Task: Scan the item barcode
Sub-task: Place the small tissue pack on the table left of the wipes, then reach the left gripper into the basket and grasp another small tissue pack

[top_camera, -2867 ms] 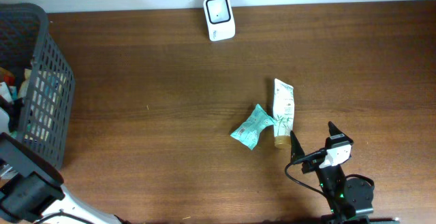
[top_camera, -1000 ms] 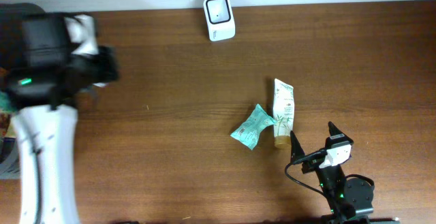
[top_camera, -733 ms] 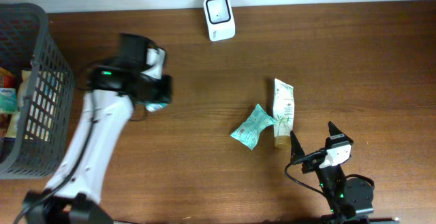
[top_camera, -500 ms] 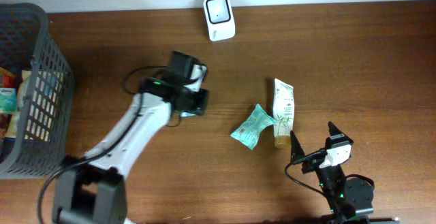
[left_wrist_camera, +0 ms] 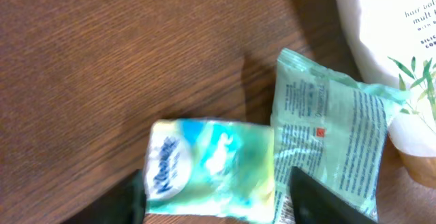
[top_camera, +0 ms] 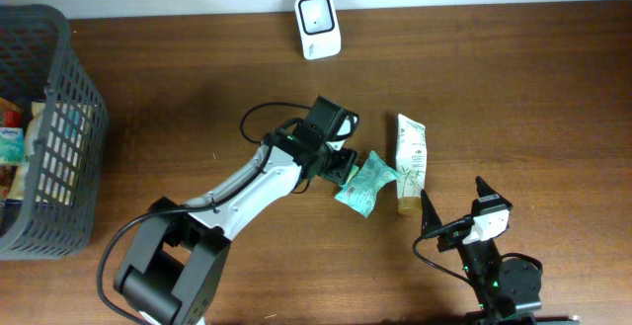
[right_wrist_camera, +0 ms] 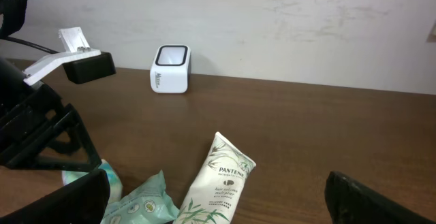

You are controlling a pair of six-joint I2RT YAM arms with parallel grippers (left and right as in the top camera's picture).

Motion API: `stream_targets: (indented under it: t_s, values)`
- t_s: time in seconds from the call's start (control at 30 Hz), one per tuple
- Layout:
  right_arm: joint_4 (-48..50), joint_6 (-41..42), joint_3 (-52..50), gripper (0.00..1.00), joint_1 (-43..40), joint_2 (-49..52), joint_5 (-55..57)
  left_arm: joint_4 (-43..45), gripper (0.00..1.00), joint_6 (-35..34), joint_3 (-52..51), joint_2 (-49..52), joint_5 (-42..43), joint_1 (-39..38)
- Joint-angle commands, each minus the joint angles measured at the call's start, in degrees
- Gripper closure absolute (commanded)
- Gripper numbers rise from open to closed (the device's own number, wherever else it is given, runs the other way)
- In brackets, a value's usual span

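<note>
Left gripper (left_wrist_camera: 218,183) stood released, tissue pack (left_wrist_camera: 211,166) loose between its jaws; it risked landing barcode-down against the wipes packet (left_wrist_camera: 334,129) just beside the gripper.

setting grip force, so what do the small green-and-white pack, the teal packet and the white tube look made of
Small green-and-white pack: soft plastic film, fairly glossy, judging by its sheen and puffy shape; blurred, so unsure.
Teal packet: thin printed plastic film, crinkled, with a flat sealed edge.
White tube: probably flexible plastic, smooth satin finish, flat crimped end.
</note>
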Motion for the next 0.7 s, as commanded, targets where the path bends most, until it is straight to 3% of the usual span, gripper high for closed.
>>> stream_targets:
  t_s: [0.0, 0.13, 0.2, 0.33, 0.67]
  values:
    - [-0.2, 0.2, -0.3, 0.01, -0.4, -0.3, -0.3, -1.6, 0.3, 0.1, 4.2, -0.4, -0.8, 1.8]
    - [-0.2, 0.2, -0.3, 0.01, -0.4, -0.3, -0.3, -11.0, 0.22, 0.1, 16.1, -5.0, -8.2, 6.9]
    - [-0.2, 0.2, -0.3, 0.01, -0.4, -0.3, -0.3, -17.4, 0.11, 0.1, 24.9, -7.6, -14.0, 10.8]
    - [-0.2, 0.2, -0.3, 0.01, -0.4, -0.3, -0.3, -23.5, 0.09, 1.0, 35.3, -11.8, -17.2, 20.2]
    - [-0.2, 0.2, -0.3, 0.01, -0.4, -0.3, -0.3, -23.9, 0.11, 0.9, 37.0, -17.4, -17.3, 48.7]
